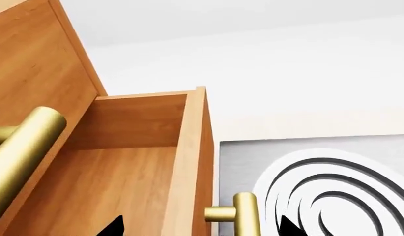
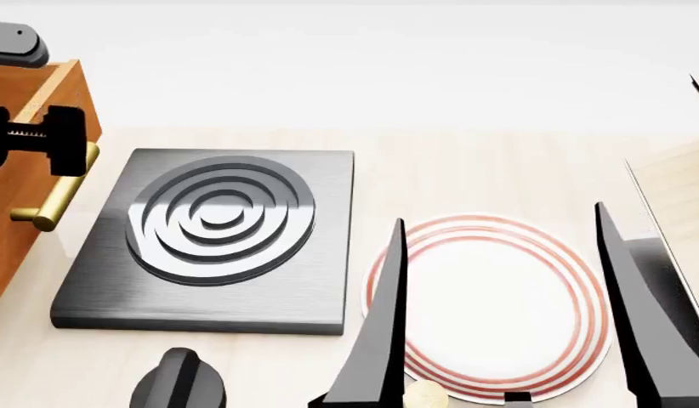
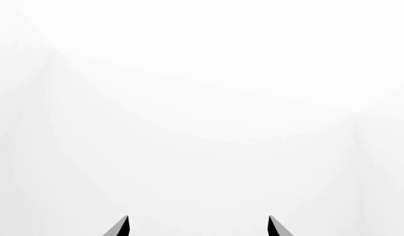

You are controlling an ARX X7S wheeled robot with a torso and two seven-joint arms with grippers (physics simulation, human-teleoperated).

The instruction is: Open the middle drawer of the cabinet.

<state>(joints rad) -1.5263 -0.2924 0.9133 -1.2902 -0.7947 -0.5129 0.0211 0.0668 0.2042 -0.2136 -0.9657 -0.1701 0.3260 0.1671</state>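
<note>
The cabinet (image 2: 32, 144) stands at the far left of the desk (image 2: 474, 170), just beside the grey stove plate (image 2: 213, 238), and only its near corner shows in the head view. In the left wrist view the middle drawer (image 1: 129, 162) is already slid out from the cabinet body: its open wooden box with paler rim edges is visible from above and looks bare inside. Its brass bar handle (image 1: 245, 214) sits on the front face, standing off on short posts. The left claw (image 2: 43, 140) is above the open drawer in the head view, but whether the bar is between its dark fingers I cannot tell; in its own wrist view only two dark tips show at the frame edge, set wide apart. The drawer looks stiff and rigid, likely to slide straight along its runners and to bind if pulled at an angle. The handle is the one sensible hold; being smooth round metal, it may slip unless gripped square across its middle. A second brass handle (image 1: 21, 152) looms large and close on another drawer front. The right claw (image 2: 502, 357) hangs over the red-ringed plate (image 2: 485, 297) with its fingers apart, holding nothing; its wrist camera sees only white. Another of the cabinet's drawer fronts shows at the upper left of the left wrist view.
</note>
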